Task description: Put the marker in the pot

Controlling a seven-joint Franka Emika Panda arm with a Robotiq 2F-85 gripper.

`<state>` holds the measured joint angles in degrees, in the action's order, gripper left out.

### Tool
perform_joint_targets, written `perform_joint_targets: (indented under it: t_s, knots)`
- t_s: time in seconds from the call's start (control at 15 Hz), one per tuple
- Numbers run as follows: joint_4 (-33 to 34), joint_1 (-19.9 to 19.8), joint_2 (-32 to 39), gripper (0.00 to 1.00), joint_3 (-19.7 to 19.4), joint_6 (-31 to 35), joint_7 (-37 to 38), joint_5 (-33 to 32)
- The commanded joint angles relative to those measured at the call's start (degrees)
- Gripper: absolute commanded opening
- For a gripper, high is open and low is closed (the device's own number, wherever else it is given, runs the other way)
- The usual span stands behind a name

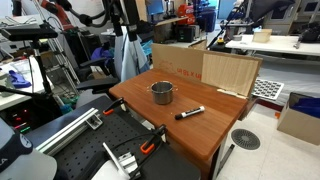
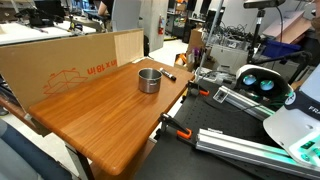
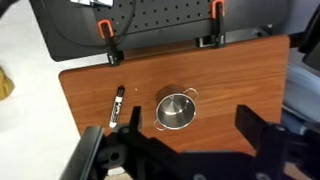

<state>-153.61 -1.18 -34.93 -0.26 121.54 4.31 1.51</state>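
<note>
Two dark fingers of the gripper are reaching in from the bottom of my wrist view. They are standing wide apart with nothing between them. I am looking straight down past them onto the wooden table.

The pot is sitting upright near the middle of the tabletop, its shiny inside facing the camera and its small handles sticking out at the sides. The marker is lying flat on the wood to one side of the pot, apart from it and not touching, with its dark end pointing toward the far edge. It is lying outside the pot.

In an exterior view I am seeing the same pot standing on the table, with the marker resting nearer the front edge, clear of the pot. In an exterior view from the opposite side the pot is showing plainly, while the marker is lying just behind it.

Cardboard is standing along one edge of the table. Orange clamps are gripping the edge opposite the gripper.
</note>
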Motion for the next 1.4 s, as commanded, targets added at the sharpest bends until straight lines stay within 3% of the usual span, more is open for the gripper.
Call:
perform_joint_targets:
  t_s: [0.0, 0.27, 0.67, 1.13, 1.33]
  knots:
    - [0.0, -0.2, 0.4, 1.0, 0.0, 0.0, -0.4, 0.1]
    - [-1.4, -1.4, 2.0, 1.0, -0.2, 1.9, 0.0, -1.1]
    - [-5.5, -6.0, 5.4, 1.0, -1.4, 11.7, 0.6, -4.4]
    - [-4.9, -8.8, 15.4, 1.0, -6.5, 22.8, -1.7, -3.4]
    - [-3.9, -7.8, 22.1, 1.0, -9.3, 29.2, -4.9, -0.4]
